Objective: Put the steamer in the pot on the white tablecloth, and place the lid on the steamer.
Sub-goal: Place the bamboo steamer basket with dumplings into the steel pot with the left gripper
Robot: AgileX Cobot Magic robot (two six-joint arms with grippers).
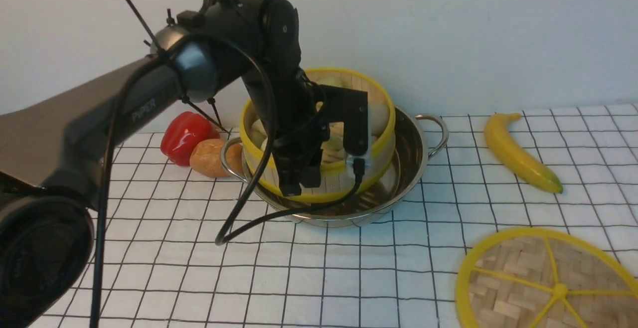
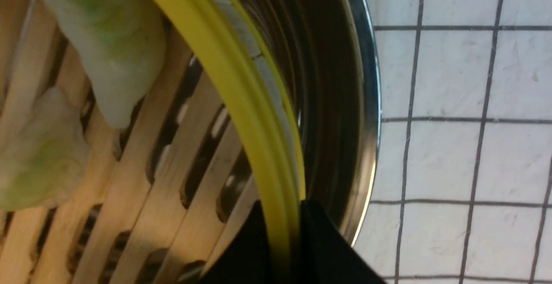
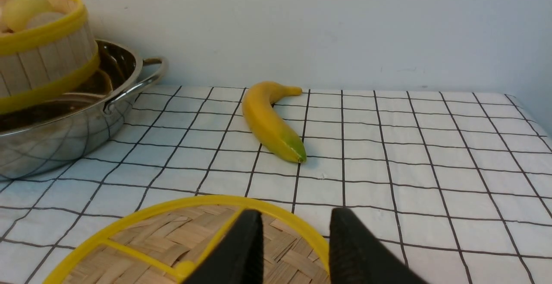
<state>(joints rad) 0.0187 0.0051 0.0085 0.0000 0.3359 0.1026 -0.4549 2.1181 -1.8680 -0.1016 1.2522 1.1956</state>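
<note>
The steamer (image 1: 331,184) with pale dumplings (image 2: 112,51) hangs tilted, its lower side down inside the steel pot (image 1: 403,163) on the white tablecloth (image 1: 349,278). My left gripper (image 1: 299,183) is shut on the steamer's near yellow rim (image 2: 241,94), one finger inside and one outside, as the left wrist view (image 2: 282,241) shows. The lid (image 1: 523,278) lies flat at the front right. My right gripper (image 3: 295,232) is open well above the table; it is out of the front view. The steamer (image 3: 43,64) and pot (image 3: 64,133) also show in the right wrist view.
A banana (image 1: 518,153) lies to the right of the pot, behind the lid. A red pepper (image 1: 184,136) and a brown roundish item (image 1: 209,157) sit against the pot's left handle. A wall stands behind the table. A black cable (image 1: 239,223) loops down in front of the pot.
</note>
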